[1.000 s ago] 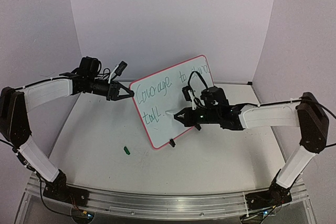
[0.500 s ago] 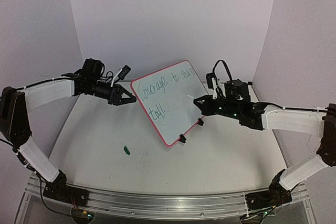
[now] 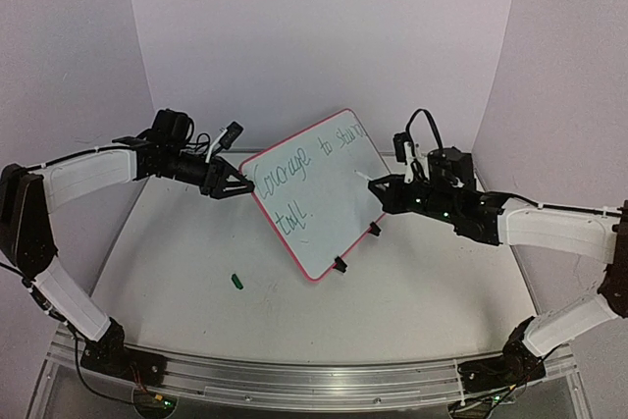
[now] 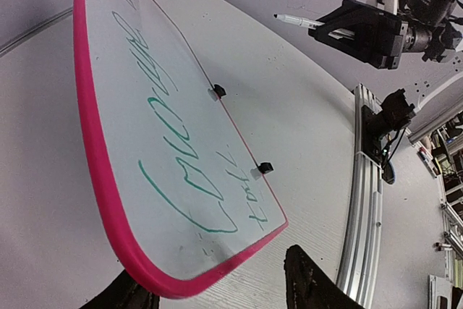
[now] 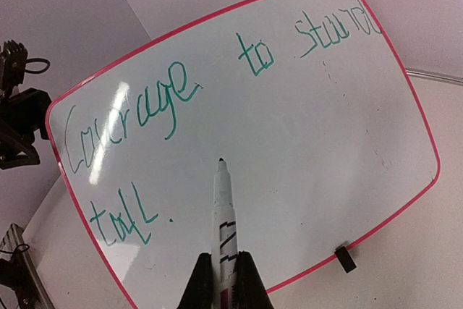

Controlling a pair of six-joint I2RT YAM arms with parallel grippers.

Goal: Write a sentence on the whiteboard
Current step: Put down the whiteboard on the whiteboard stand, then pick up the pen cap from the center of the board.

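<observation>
Since the sentence [image 5: 173, 95] already reads whole, what matters now is how the board [image 3: 339, 205] lies between my two grippers. It stands near the middle of the table [image 3: 412, 301], toward the back edge. It rests on two black feet [image 3: 339, 264] along its lower long edge and leans back. Its long axis runs from my left gripper [image 3: 240, 187] away toward the table's back right corner. The written face looks toward my right arm.

My left gripper is the nearer one, sitting at the board's left end. In the left wrist view my fingers [image 4: 307, 284] stand apart, with the board's lower corner between them. One has a clear gap to the frame. I cannot tell whether the other touches it. I judge these jaws open, not gripping.

My right gripper [image 5: 223, 269] is closed on a marker [image 5: 223, 208]. The marker points tip-first at the middle of the board, below "Courage" and to the right of "tall." The tip hangs in the air, apart from the surface.

The board is white, with rounded corners and a thin pink-red frame. The writing is thin green cursive in two lines: "Courage to stand" above, "tall." below at the left. A small green cap [image 3: 235, 281], or something like one, lies near the table's front left, well apart from the board.

I judge the writing done. With my left jaws loose, the board has only its feet to hold it up. Any pull-back should clear the frame without nudging it.
</observation>
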